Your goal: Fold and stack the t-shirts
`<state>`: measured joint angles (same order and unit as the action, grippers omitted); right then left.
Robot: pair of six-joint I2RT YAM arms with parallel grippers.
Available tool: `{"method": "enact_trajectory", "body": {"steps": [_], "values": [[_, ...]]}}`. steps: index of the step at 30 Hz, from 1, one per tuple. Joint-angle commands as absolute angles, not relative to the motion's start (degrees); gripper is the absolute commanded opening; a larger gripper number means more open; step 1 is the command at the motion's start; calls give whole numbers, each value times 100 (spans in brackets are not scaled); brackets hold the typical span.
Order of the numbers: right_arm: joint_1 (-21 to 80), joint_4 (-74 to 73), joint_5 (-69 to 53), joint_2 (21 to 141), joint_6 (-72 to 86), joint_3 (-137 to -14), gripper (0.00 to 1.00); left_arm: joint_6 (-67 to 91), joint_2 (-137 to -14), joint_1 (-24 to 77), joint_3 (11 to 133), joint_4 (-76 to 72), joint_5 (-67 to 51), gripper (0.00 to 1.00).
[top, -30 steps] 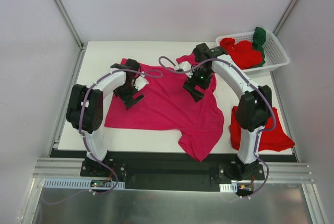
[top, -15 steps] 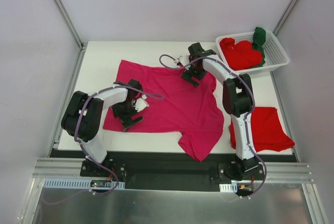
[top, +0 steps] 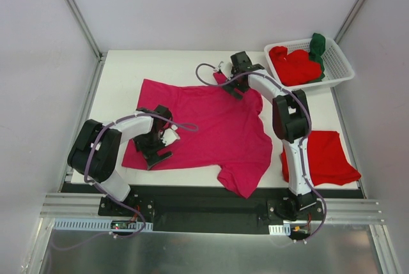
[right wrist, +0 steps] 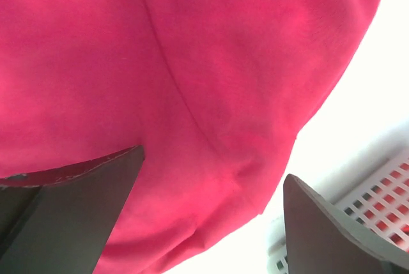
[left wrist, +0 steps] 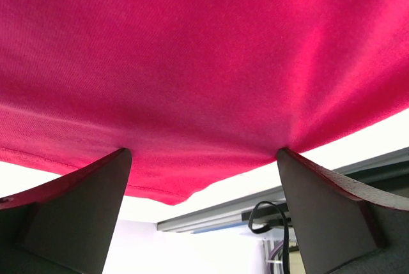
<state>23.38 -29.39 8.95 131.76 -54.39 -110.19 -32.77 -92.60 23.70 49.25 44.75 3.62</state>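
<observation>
A magenta-pink t-shirt (top: 208,124) lies spread flat across the middle of the table. My left gripper (top: 154,154) is open, low over the shirt's near-left hem; in the left wrist view the cloth (left wrist: 204,63) fills the picture above its fingers (left wrist: 80,207). My right gripper (top: 232,87) is open at the shirt's far edge; the right wrist view shows magenta cloth (right wrist: 192,63) between the spread jaws. A folded red t-shirt (top: 326,158) lies at the near right. More red (top: 294,64) and dark green (top: 317,47) t-shirts sit in the basket.
The white slotted basket (top: 342,66) stands at the far right corner, and its wall (right wrist: 383,188) shows close by in the right wrist view. The table's front edge and metal rail (left wrist: 255,200) run just beyond the left gripper.
The left gripper moved from the shirt's upper left down to its near-left hem. The right gripper moved back to the far edge. The shirt now lies flatter.
</observation>
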Motion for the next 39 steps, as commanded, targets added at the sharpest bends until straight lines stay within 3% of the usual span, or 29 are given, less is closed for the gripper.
{"method": "enact_trajectory", "body": {"steps": [1,26,34,39], "values": [[2382,-2391,1125,13051,-5370,-10828,96,-3261,-9299,2408,4667,4359,395,99],[2681,-720,3040,13544,-6389,-10564,96,-3190,-9422,2417,5097,4526,343,99],[2698,-1361,2453,12789,-6179,-10371,96,-3033,-9527,2356,5747,4518,545,99],[2707,-1758,2259,12534,-6021,-10634,96,-3014,-9659,2101,6959,4544,624,99]]}}
